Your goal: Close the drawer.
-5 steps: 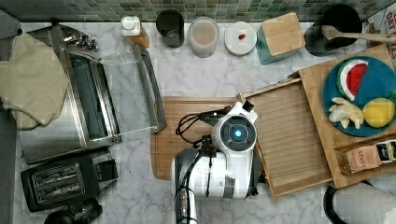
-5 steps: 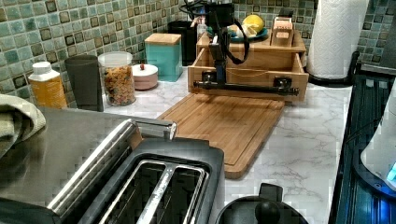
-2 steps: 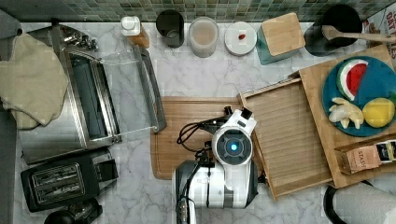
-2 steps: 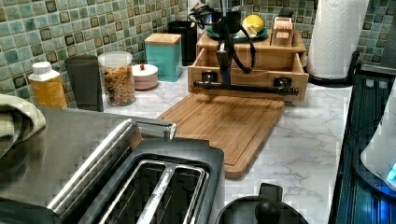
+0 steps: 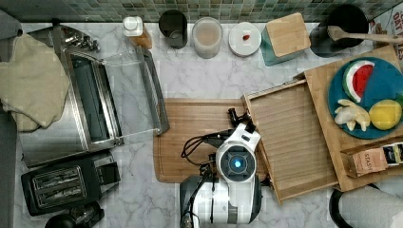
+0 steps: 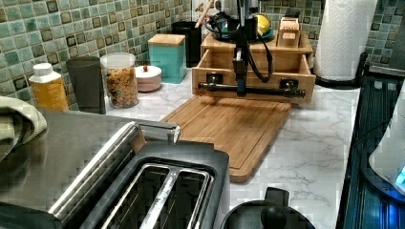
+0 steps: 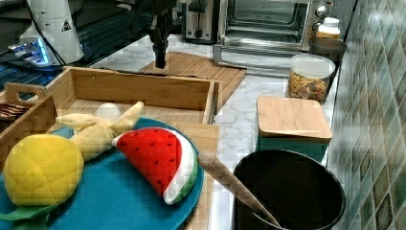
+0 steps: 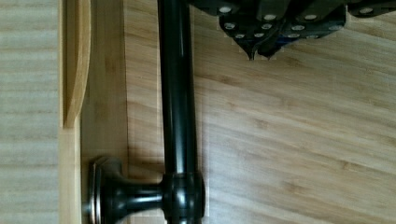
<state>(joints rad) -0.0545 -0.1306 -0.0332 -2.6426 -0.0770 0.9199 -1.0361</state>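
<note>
Claw (image 6: 241, 90) hangs straight down in front of the drawer (image 5: 294, 137), tips at the black handle bar (image 6: 250, 89) in the left view. In the wrist view the fingers (image 8: 261, 35) look pressed together, sitting just beside the bar (image 8: 176, 84) on the cutting-board side, not around it; contact with the bar can't be told. Right view puts the claw (image 7: 160, 60) just past the drawer's front wall (image 7: 139, 88), over the cutting board (image 7: 201, 67).

Drawer is pulled well out of the low wooden stand (image 5: 328, 76), ribbed bottom exposed, front edge overlapping the cutting board (image 5: 195, 142) in the top view. The stand's top carries a blue plate (image 5: 380, 85) with a watermelon slice (image 5: 357, 78), a yellow round fruit (image 5: 385, 114) and a pale banana-like toy (image 5: 351, 116); a small box (image 5: 373, 159) lies beside the plate.

Arm body (image 5: 223, 199) with a blue-lit ring sits at the top view's bottom, cables looping over the board. Toaster oven (image 5: 90, 104) with glass door dropped open is at the top view's left, black toaster (image 5: 62, 183) below it. Along the tiled wall: orange bottle (image 5: 135, 31), dark cup (image 5: 172, 26), clear jar (image 5: 206, 35), small white dish (image 5: 244, 39), teal box with wood lid (image 5: 285, 38), black pot (image 5: 344, 26) with wooden spoon (image 5: 366, 35). All on a marble counter (image 5: 209, 76).
</note>
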